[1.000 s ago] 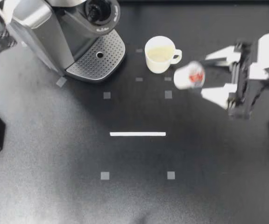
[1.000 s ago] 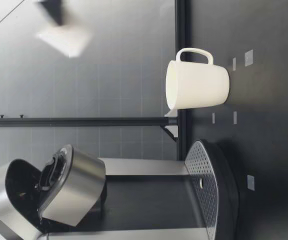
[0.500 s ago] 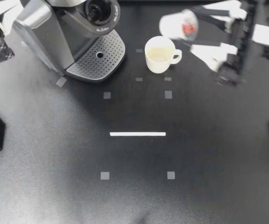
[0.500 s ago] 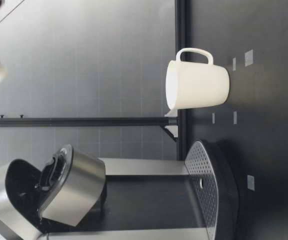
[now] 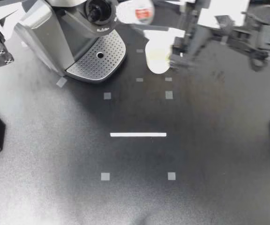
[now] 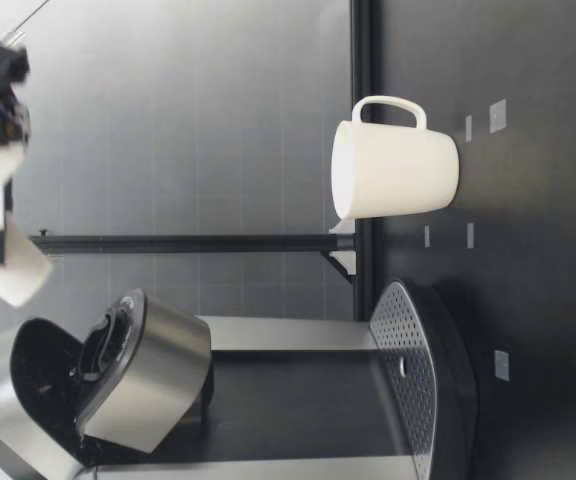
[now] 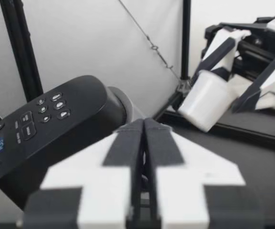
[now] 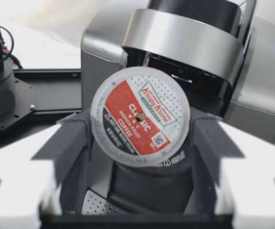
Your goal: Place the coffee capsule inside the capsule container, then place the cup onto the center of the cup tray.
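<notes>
My right gripper [image 5: 146, 16] reaches in over the white cup [image 5: 156, 60] and is shut on the coffee capsule [image 5: 138, 11], just right of the coffee machine's open capsule container [image 5: 98, 11]. In the right wrist view the red-and-white capsule lid [image 8: 140, 117] sits between both fingers, with the open chamber [image 8: 185, 78] ahead. The low view has the capsule [image 6: 13, 272] hanging above the open lid [image 6: 143, 375]; the cup [image 6: 393, 170] stands upright on the table. The perforated cup tray [image 5: 97, 58] holds nothing. My left gripper [image 5: 3, 9] is shut and empty beside the machine.
The coffee machine [image 5: 55, 33] fills the table's back left corner, its lid tipped open. A white tape strip [image 5: 138, 134] and small grey squares [image 5: 107, 95] mark the black table. My right arm [image 5: 238, 30] hides part of the cup's rim.
My right arm swung the capsule from right of the cup, up and across, to beside the machine's open top. The cup and the left arm stayed put.
</notes>
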Robot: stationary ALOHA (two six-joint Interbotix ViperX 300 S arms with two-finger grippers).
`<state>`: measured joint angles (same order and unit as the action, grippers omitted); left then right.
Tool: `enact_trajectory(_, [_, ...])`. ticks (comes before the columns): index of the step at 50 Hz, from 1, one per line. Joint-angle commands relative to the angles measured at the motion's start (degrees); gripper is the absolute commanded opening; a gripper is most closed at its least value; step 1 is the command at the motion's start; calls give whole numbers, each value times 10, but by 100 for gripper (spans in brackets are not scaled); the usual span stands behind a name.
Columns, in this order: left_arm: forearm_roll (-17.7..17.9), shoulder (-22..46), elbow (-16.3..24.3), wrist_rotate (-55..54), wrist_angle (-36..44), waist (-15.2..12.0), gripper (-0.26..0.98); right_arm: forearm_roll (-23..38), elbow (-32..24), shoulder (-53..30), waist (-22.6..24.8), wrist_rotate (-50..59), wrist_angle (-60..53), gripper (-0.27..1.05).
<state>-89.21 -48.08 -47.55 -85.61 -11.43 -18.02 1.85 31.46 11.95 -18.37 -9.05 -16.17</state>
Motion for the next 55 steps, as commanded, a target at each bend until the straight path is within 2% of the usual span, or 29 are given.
enact_trajectory(1, [0, 0, 6, 0, -1, -1, 6, 0, -31, -12, -4, -1, -5, 55])
enact_trajectory(22, [-1, -10, -4, 0, -3, -1, 6, -1, -78, -76, -14, -1, -14, 55])
enact_trajectory(55, [0, -25, -10, 0, -2, -1, 6, 2, -96, -102, -17, -4, -10, 55])
